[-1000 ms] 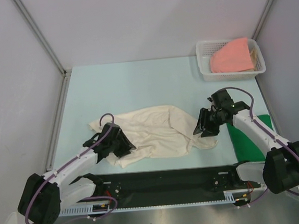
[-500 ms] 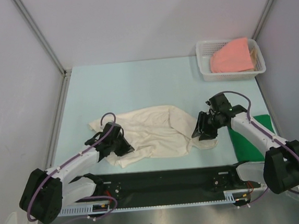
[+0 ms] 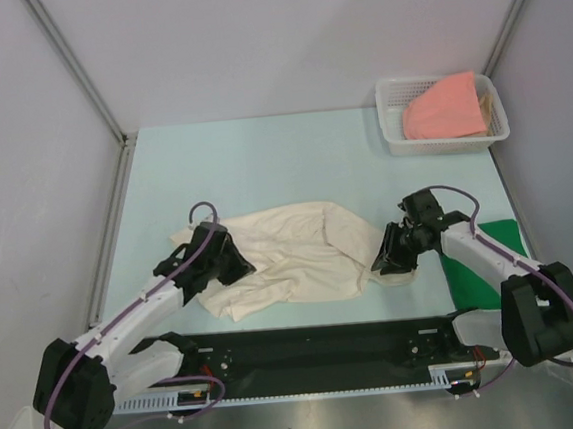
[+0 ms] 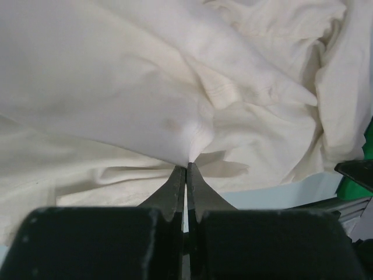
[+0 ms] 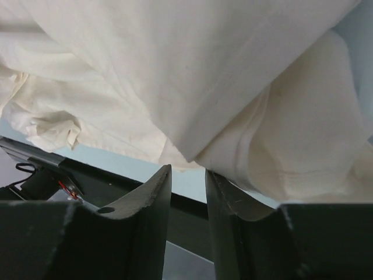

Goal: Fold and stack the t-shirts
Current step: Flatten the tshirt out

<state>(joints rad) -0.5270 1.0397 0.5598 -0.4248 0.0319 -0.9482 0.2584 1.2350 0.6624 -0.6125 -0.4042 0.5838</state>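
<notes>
The crumpled cream-white t-shirt [image 3: 290, 254] lies in the middle of the table. My left gripper [image 3: 220, 262] sits at its left side. In the left wrist view that gripper [image 4: 186, 165] is shut on a pinch of the cream cloth [image 4: 145, 87], which pulls into a peak at the tips. My right gripper [image 3: 389, 256] is at the shirt's right end. In the right wrist view its jaws [image 5: 187, 170] stand apart, with a folded corner of the shirt [image 5: 245, 87] just above the gap and resting on the right finger. A dark green t-shirt [image 3: 481, 263] lies flat under the right arm.
A white lattice basket [image 3: 390, 117] at the back right holds the salmon-pink t-shirt [image 3: 443, 108]. A black strip [image 3: 318, 347] runs along the near edge between the arm bases. Grey walls close in both sides.
The left jaws closed on the cream cloth and the gripper shifted slightly away from the base. The right jaws narrowed and edged down toward the shirt's right corner.
</notes>
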